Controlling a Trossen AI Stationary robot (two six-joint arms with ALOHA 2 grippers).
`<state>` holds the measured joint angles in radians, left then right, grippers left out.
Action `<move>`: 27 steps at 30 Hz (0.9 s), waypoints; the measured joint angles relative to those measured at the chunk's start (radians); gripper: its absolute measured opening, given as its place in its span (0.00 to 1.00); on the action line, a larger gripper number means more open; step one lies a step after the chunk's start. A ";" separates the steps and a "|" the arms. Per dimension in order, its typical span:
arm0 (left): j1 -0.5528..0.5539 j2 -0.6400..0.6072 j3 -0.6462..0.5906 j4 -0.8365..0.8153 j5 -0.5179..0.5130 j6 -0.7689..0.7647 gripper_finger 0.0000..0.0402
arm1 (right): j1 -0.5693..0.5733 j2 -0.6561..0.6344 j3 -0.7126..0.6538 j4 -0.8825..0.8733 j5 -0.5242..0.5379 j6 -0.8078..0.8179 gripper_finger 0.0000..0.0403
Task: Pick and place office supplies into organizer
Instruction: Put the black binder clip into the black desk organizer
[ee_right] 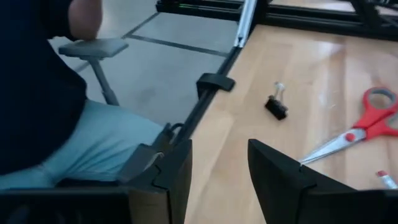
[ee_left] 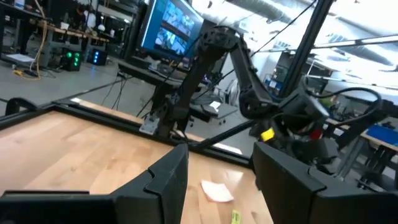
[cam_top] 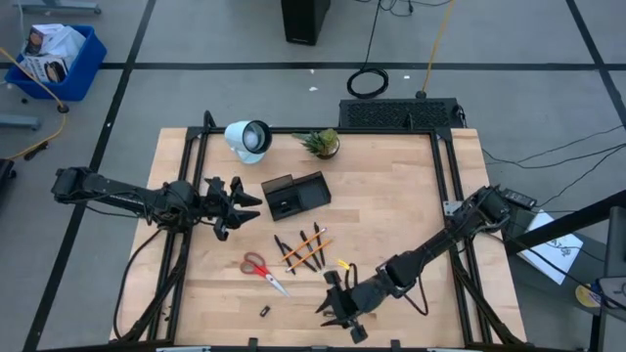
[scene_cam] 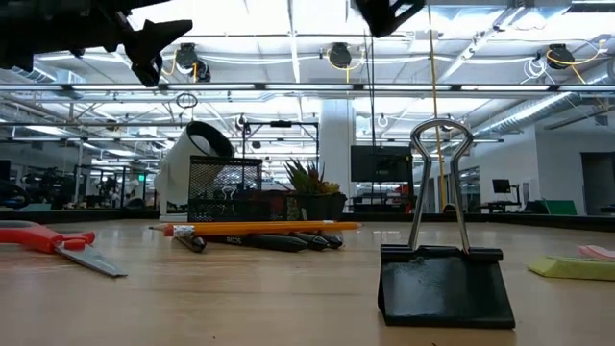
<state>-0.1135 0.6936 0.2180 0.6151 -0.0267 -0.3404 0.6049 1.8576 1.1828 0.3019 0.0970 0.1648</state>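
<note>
Left gripper (cam_top: 238, 203) spread, empty – organizer (cam_top: 295, 194) just beside, at its 3 o'clock. Right gripper (cam_top: 335, 305) spread, empty – scissors (cam_top: 262, 269) at its 10 o'clock, pencils (cam_top: 305, 248) at 11. Right wrist view alone shows seated person (ee_right: 43, 93) beyond table edge; low view shows binder clip (scene_cam: 443, 274) upright.

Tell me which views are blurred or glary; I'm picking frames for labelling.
High view: evenly lit, sharp, the scissors and organizer easy to read. Low view: bright ceiling lights glare behind, the binder clip looms large and dark, the pencils stay clear. Left wrist view: soft throughout, background smeared. Right wrist view: slightly soft, with pale reflections on the table.
</note>
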 joint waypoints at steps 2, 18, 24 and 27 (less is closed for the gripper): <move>0.000 0.000 0.000 -0.012 -0.007 -0.002 0.46 | 0.021 0.000 0.000 -0.008 0.048 0.019 0.37; 0.001 0.000 0.000 -0.014 -0.012 0.003 0.46 | 0.157 0.012 -0.053 -0.077 0.458 0.230 0.37; 0.001 0.000 0.000 -0.016 -0.027 0.003 0.46 | 0.155 0.071 -0.106 0.023 0.479 0.264 0.37; 0.000 0.000 0.000 -0.022 -0.027 0.004 0.46 | 0.163 0.073 -0.106 0.032 0.483 0.269 0.37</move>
<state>-0.1134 0.6936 0.2180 0.5926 -0.0532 -0.3360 0.7678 1.9305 1.0768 0.3336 0.5799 0.4337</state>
